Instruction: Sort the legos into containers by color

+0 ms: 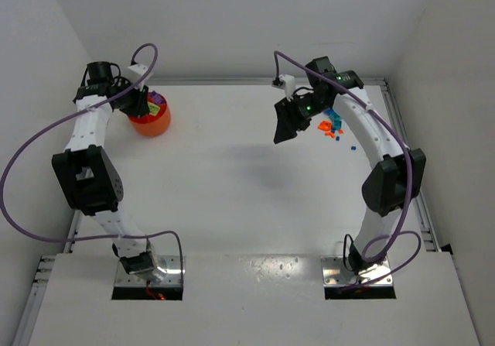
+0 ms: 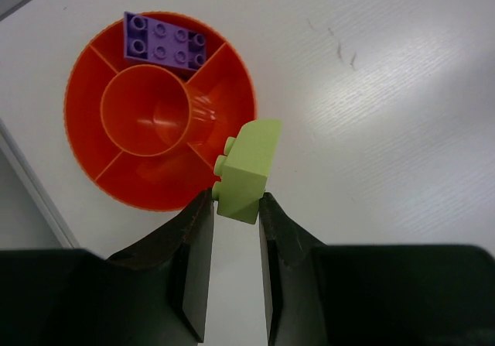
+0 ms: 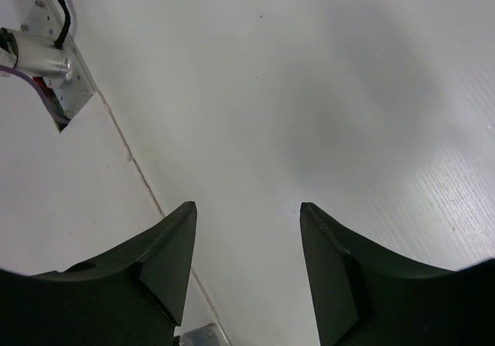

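My left hand (image 2: 235, 200) grasps the green brick (image 2: 246, 172) by its studded face and underside at the bowl (image 2: 81, 114) rim, where this light, stiff, probably slippery piece needs a square pinch, while my right hand (image 3: 247, 222) hangs released and empty.

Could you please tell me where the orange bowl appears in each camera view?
Top external: the orange bowl sits upper left.
Left wrist: the orange bowl fills the upper left.
Right wrist: not in it.
Shared landmark: the purple brick lying in one outer compartment.
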Available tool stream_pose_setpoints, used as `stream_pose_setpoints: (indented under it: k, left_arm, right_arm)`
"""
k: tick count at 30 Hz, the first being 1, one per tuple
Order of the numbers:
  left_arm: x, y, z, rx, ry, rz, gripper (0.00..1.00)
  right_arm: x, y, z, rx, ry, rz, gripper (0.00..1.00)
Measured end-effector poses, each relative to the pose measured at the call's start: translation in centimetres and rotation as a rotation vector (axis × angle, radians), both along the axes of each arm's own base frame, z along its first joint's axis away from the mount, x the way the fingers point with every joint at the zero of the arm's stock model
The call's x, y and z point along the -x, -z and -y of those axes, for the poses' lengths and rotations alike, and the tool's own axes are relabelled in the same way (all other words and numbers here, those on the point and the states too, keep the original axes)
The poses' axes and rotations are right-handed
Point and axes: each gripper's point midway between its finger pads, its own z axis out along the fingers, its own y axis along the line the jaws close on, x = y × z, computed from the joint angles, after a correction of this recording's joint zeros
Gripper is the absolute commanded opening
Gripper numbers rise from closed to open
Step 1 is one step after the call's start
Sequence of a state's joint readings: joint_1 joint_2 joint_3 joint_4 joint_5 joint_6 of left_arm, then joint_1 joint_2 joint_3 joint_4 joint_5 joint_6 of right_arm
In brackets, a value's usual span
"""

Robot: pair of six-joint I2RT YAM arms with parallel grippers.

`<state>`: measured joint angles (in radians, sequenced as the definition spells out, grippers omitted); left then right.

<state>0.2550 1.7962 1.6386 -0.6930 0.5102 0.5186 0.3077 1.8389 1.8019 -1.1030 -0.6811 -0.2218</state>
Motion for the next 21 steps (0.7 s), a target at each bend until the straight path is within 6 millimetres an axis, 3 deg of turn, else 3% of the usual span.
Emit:
stream_pose_setpoints:
  k: [9, 21]
  left_arm:
    - [-2.4, 0.4, -2.3, -0.077, -0.094, 0.012, 0.00]
    - [-3.1, 2.5, -2.5, -0.089, -0.104, -0.027, 0.00]
  right_arm:
    - [-0.1, 0.4, 0.0, 0.003, 0.002, -0.012, 0.57]
    - [-0.4, 0.8, -0.1, 0.010, 0.011, -0.027, 0.57]
